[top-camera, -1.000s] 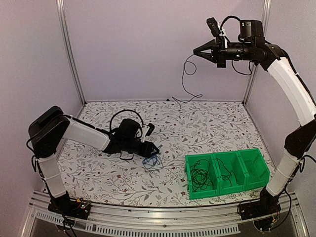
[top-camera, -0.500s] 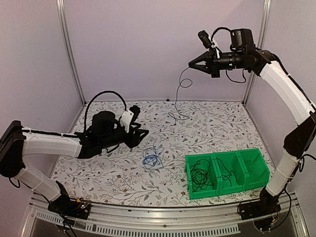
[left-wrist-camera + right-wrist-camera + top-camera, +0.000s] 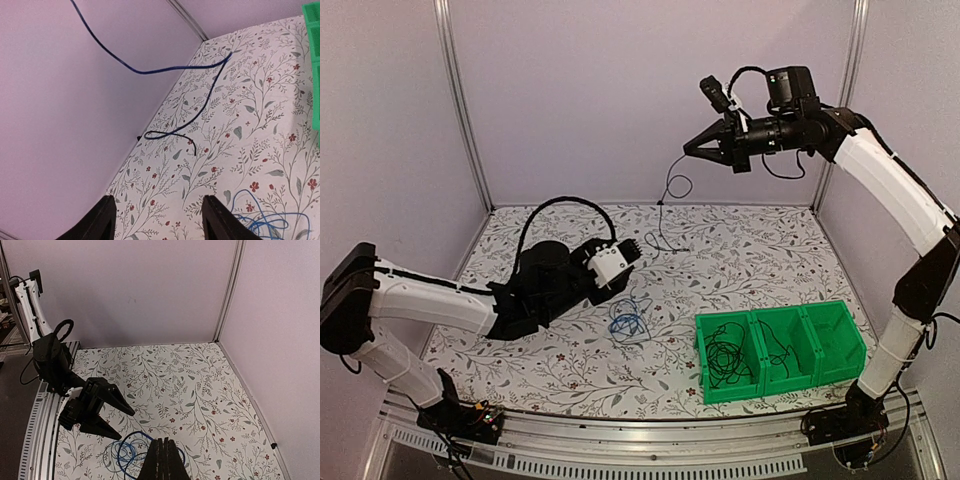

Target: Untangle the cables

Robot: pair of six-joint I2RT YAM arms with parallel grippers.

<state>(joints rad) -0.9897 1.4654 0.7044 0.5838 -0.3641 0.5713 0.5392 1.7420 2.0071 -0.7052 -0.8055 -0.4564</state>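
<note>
**Top view.** The right gripper [image 3: 688, 150] is high in the air. Its two fingers are pressed together on a thin dark blue cable [image 3: 665, 195]. The cable hangs almost straight down and makes one small loop on the way. Its low end hangs in the air over the flowery table [image 3: 760, 260] and points to the right. A bright blue cable [image 3: 628, 325] lies in a loose, flat, round bunch, so it points no one way. It sits between the left gripper [image 3: 631, 248] and the green plastic bin [image 3: 835, 368]. Black cables [image 3: 725, 360] lie in the bin's left and middle pockets.

**Left wrist view.** The left gripper's fingers [image 3: 107, 220] are spread wide with nothing between them. The thin dark blue cable [image 3: 200, 107] comes down across the wall and curls in the air ahead. The bright blue cable [image 3: 260, 222] is just beside the right finger, low in the picture.

**Right wrist view.** The right gripper [image 3: 162, 442] is squeezed shut, and the pinched cable shows as a blue loop around and below the fingertips. The bright blue cable [image 3: 132, 455] lies far below it, close to the open left gripper [image 3: 126, 424].

The cables look light, soft and floppy. They are thin and smooth, so they may slip from a weak pinch. For the bright blue one, an outer loop looks like the best place to hold. Its loose end cannot be made out.
</note>
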